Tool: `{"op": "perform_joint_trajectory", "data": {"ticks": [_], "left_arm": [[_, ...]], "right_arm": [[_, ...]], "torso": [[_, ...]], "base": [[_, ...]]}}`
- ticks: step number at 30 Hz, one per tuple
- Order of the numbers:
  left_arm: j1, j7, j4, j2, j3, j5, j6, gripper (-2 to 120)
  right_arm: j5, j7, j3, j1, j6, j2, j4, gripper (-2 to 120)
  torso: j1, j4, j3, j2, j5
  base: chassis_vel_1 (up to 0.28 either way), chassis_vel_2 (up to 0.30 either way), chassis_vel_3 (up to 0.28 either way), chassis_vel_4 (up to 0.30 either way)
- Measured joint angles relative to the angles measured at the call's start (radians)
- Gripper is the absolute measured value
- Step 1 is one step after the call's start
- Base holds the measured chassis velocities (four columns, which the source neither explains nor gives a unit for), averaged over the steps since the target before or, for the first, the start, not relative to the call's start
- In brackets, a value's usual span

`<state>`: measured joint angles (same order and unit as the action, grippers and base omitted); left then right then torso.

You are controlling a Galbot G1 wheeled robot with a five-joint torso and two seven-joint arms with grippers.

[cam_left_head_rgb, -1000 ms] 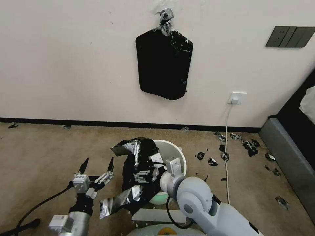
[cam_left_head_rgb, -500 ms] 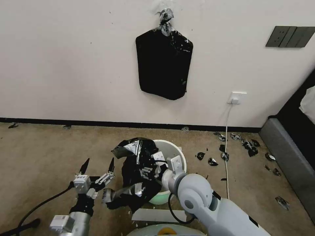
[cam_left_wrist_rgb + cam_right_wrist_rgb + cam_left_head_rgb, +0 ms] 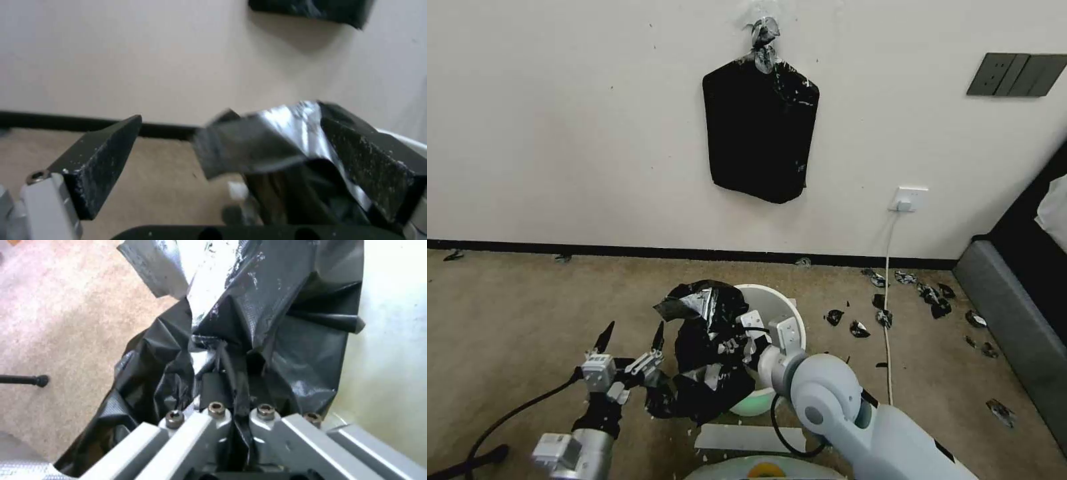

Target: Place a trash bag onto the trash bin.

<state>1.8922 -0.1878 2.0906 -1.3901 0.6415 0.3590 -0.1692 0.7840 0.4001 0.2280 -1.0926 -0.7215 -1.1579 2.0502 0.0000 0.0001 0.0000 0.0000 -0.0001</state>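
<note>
The right gripper (image 3: pixel 735 348), at the end of the white and grey arm, is clamped on a fold of the thin, glossy, crinkled black plastic trash bag (image 3: pixel 707 360); in the right wrist view the dark pads (image 3: pixel 213 390) are pressed together with the film pinched between them. The bag hangs from that grip in a bunched mass, draped down the outer side of the round white plastic trash bin (image 3: pixel 774 313), on the side toward the left gripper, with one silvery flap sticking out to the left, away from the bin, over the carpet. The bin's mouth lies uncovered on the far side of the right gripper.

The left gripper (image 3: pixel 631 333) hovers just beside the bag's lower folds, its two black pointed fingers spread wide. In the left wrist view the bag's shiny crease (image 3: pixel 285 140) lies against one finger (image 3: pixel 369 156), while the other finger (image 3: pixel 98 163) stands apart from it with nothing between them.

All this sits on a tan carpet floor (image 3: pixel 507 313). Beyond the right gripper and to its right, small black plastic scraps (image 3: pixel 927 293) lie scattered near a white cable (image 3: pixel 887 293) running up to a wall socket (image 3: pixel 908 199). Farther still, a flat black bundle with a knotted top (image 3: pixel 760 120) hangs on the cream wall (image 3: pixel 560 120).
</note>
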Motion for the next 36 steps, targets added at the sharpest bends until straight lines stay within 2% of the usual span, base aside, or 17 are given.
{"op": "perform_joint_trajectory", "data": {"ticks": [1, 2, 5, 6, 7, 11, 12, 15, 23, 36], "left_arm": [[0.001, -0.017, 0.008, 0.017, -0.001, 0.031, 0.044, 100], [0.001, -0.017, 0.008, 0.017, -0.001, 0.031, 0.044, 100], [-0.004, -0.034, 0.041, 0.053, -0.003, 0.111, 0.184, 100], [-0.009, -0.035, 0.047, 0.061, -0.003, 0.128, 0.215, 100], [-0.009, -0.035, 0.047, 0.061, -0.003, 0.128, 0.215, 100], [-0.052, -0.044, 0.062, 0.098, -0.001, 0.201, 0.411, 100], [-0.052, -0.044, 0.062, 0.098, -0.001, 0.201, 0.411, 100], [-0.081, -0.052, 0.050, 0.110, 0.001, 0.201, 0.498, 100], [-0.135, -0.027, 0.009, 0.138, -0.020, 0.189, 0.556, 100], [-0.263, -0.016, -0.076, 0.185, -0.087, 0.226, 0.578, 100]], "right_arm": [[0.000, 0.000, 0.001, 0.000, 0.000, 0.001, 0.004, 0], [0.000, 0.000, 0.001, 0.000, 0.000, 0.001, 0.004, 0], [0.000, -0.002, 0.002, 0.004, 0.000, 0.004, 0.012, 0], [0.000, -0.003, 0.003, 0.005, 0.001, 0.005, 0.014, 0], [0.000, -0.003, 0.003, 0.005, 0.001, 0.005, 0.014, 0], [-0.001, -0.005, 0.015, 0.022, 0.001, 0.004, 0.018, 0], [-0.001, -0.005, 0.015, 0.022, 0.001, 0.004, 0.018, 0], [0.000, -0.005, 0.033, 0.050, 0.001, 0.000, 0.009, 0], [0.006, -0.005, 0.041, 0.067, 0.003, -0.005, 0.001, 0], [0.004, -0.005, 0.035, 0.060, 0.004, -0.003, -0.002, 0]], "torso": [[0.000, -0.0001, 0.000, 0.000, 0.0000], [0.000, -0.0001, 0.000, 0.000, 0.0000], [0.000, -0.0001, 0.000, 0.000, 0.0001], [0.000, 0.0000, 0.000, 0.000, 0.0000], [0.000, 0.0000, 0.000, 0.000, 0.0000], [0.000, -0.0001, 0.000, 0.000, 0.0000], [0.000, -0.0001, 0.000, 0.000, 0.0000], [0.000, -0.0001, 0.000, 0.000, 0.0000], [0.000, -0.0001, 0.000, 0.000, 0.0000], [0.000, -0.0002, 0.000, 0.000, 0.0000]], "base": [[0.000, 0.000, 0.000, 0.000], [0.000, 0.000, 0.000, 0.000], [0.000, 0.000, 0.000, 0.000], [0.000, 0.000, 0.000, 0.000], [0.000, 0.000, 0.000, 0.000], [0.000, 0.000, 0.000, 0.000], [0.000, 0.000, 0.000, 0.000], [0.000, 0.000, 0.000, 0.000], [0.000, 0.000, 0.000, 0.000], [0.000, 0.000, 0.000, 0.000]]}}
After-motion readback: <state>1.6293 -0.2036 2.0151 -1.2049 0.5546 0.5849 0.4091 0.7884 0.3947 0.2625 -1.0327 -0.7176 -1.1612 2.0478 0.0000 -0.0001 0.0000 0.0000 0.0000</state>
